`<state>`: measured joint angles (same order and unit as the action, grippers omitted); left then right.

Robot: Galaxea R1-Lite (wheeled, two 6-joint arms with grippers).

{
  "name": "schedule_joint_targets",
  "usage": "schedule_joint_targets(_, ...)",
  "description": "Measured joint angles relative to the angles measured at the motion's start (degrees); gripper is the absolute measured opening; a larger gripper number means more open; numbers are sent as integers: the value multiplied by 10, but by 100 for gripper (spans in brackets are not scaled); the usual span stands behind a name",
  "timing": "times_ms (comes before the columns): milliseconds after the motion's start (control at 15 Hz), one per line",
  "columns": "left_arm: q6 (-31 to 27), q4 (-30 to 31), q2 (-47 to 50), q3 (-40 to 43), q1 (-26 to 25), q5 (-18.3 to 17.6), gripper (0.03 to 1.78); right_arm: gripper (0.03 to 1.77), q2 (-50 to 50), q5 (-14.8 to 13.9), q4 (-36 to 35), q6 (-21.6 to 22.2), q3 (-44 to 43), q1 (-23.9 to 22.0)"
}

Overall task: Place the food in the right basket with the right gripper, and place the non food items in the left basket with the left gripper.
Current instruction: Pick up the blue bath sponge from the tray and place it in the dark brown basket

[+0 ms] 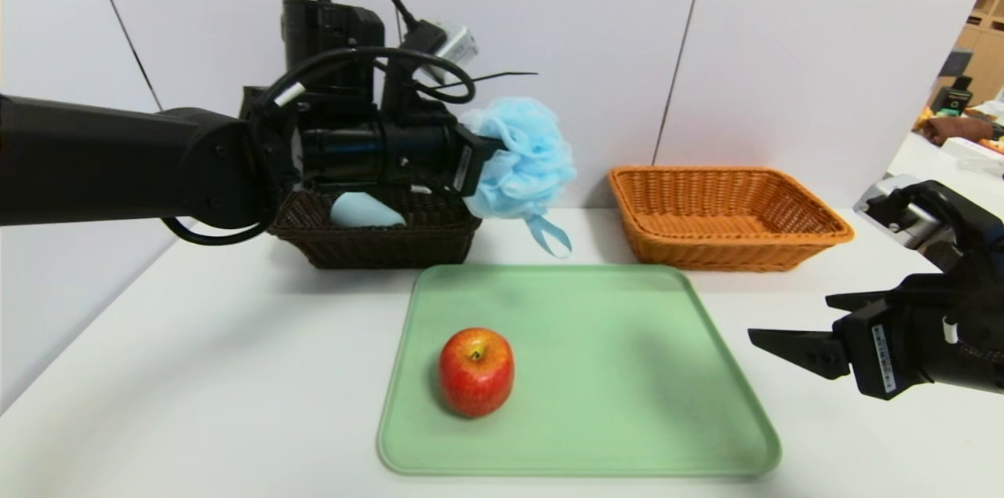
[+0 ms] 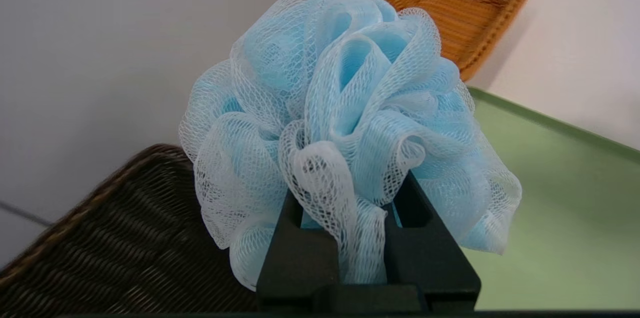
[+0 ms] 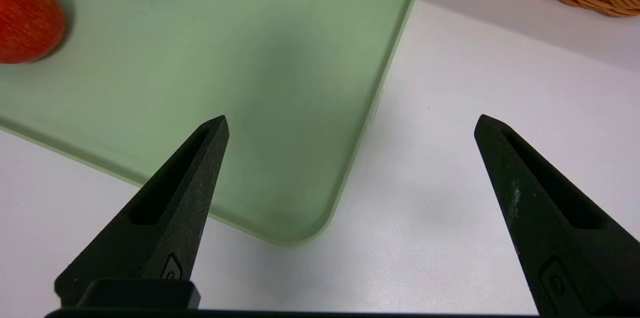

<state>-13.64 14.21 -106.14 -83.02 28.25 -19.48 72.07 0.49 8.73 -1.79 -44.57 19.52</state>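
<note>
Two woven baskets stand at the far edge of my white desk (image 1: 235, 341), against the wall: a dark brown wicker basket (image 1: 376, 235) on the left, holding a pale blue object (image 1: 362, 212), and an orange wicker basket (image 1: 725, 216) on the right, with open desk between them. I hold my left gripper (image 1: 490, 149) raised at the brown basket's right end, jaws clenched on a light blue mesh bath sponge (image 1: 522, 161); the sponge hangs in the air beyond that basket's right rim, its ribbon loop (image 1: 549, 235) trailing downward. A pale green rounded plastic tray (image 1: 596, 404) lies in front of the baskets; a red apple (image 1: 476, 371) sits on its left half, stem up, the right half bare. My right gripper (image 1: 773, 341) hovers low over the desk just off the tray's right edge, jaws spread wide and pointing left toward the tray.
</note>
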Motion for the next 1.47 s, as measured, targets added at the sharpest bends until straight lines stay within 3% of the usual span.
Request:
schedule_joint_targets(200, 0, -17, 20, -2, -52, 29, 23, 169, -2, 1, 0, 0, 0, 0)
schedule_joint_targets(467, 0, -49, 27, -1, -122, 32, 23, 169, -3, 0, 1, 0, 3, 0)
schedule_joint_targets(867, 1, -51, -10, 0, -143, 54, 23, 169, -3, 1, -1, 0, 7, 5)
schedule_joint_targets(933, 1, -52, -16, 0, -145, 54, 28, 169, -4, 1, 0, 1, 7, 5)
schedule_joint_targets(1200, 5, -49, -32, -6, -146, 54, 85, 169, -8, 0, 1, 1, 8, 0)
schedule_joint_targets(1467, 9, -48, -36, -12, -146, 55, 119, 169, -9, 1, -1, 1, 7, 0)
